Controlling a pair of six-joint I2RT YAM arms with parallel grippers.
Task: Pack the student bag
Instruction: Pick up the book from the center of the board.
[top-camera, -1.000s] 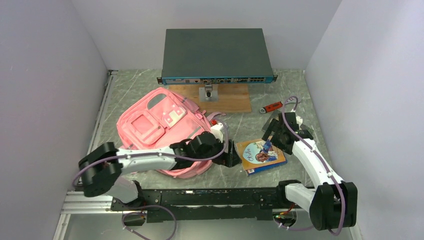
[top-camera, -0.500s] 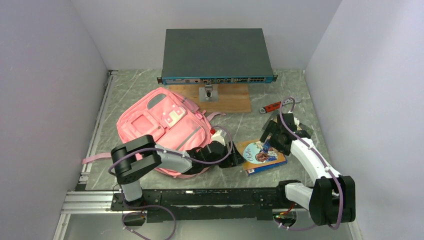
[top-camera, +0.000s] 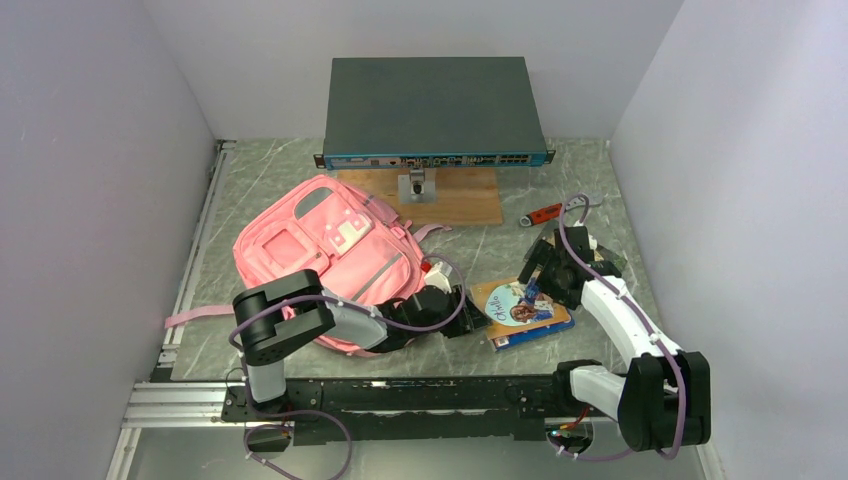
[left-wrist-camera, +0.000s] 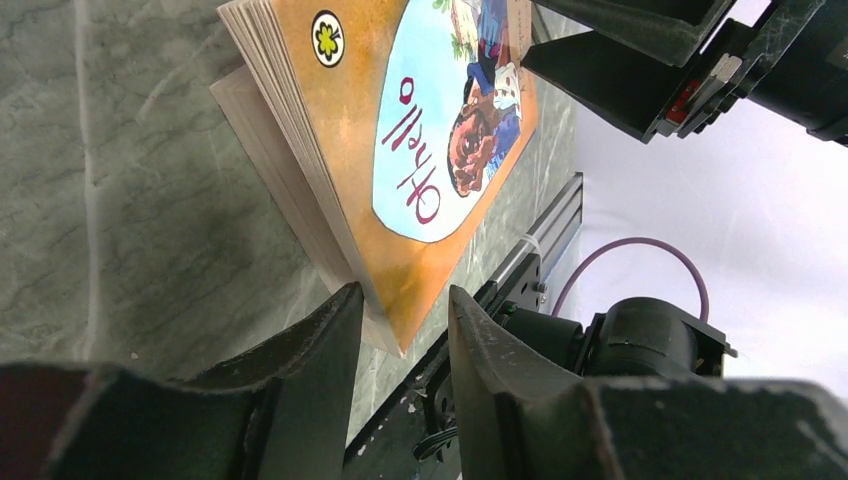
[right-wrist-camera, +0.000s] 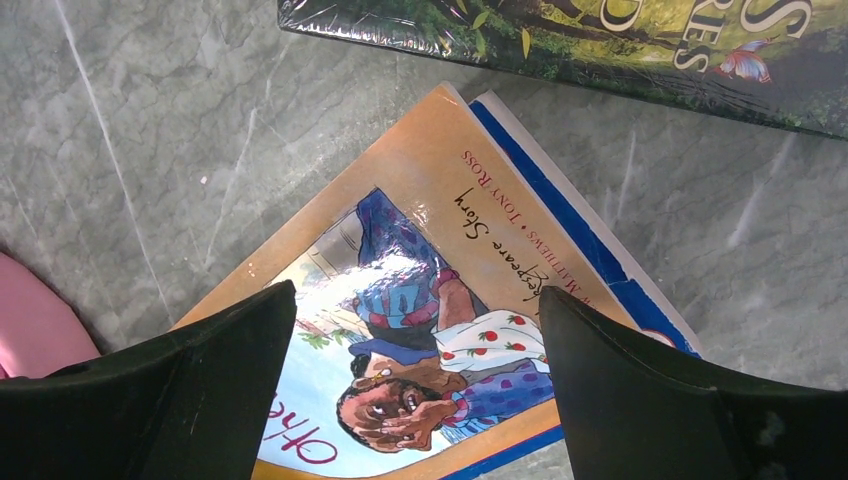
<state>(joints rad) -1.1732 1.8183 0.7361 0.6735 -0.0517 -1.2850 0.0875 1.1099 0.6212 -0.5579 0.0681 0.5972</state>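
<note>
The student bag (top-camera: 320, 250), a soft pink backpack, lies flat at the left of the table. Right of it an orange picture book (top-camera: 520, 310) rests on a blue book (right-wrist-camera: 560, 210). My left gripper (top-camera: 472, 322) lies low on the table at the orange book's near-left corner. In the left wrist view that corner of the book (left-wrist-camera: 400, 120) sits between the jaws of my left gripper (left-wrist-camera: 405, 300). One finger touches the page edge and a gap remains at the other. My right gripper (right-wrist-camera: 417, 295) hovers wide open above the book's cover (right-wrist-camera: 400, 230), holding nothing.
A grey network switch (top-camera: 433, 110) stands on a wooden board (top-camera: 460, 200) at the back. A red tool (top-camera: 547, 213) lies right of the board. A plastic-wrapped green book (right-wrist-camera: 600, 40) lies beyond the stacked books. The arms' black rail (top-camera: 400, 395) runs along the near edge.
The left arm folded its elbow back, and its gripper slid right to the book's corner while the jaws narrowed. The right gripper shifted slightly over the book and stayed open.
</note>
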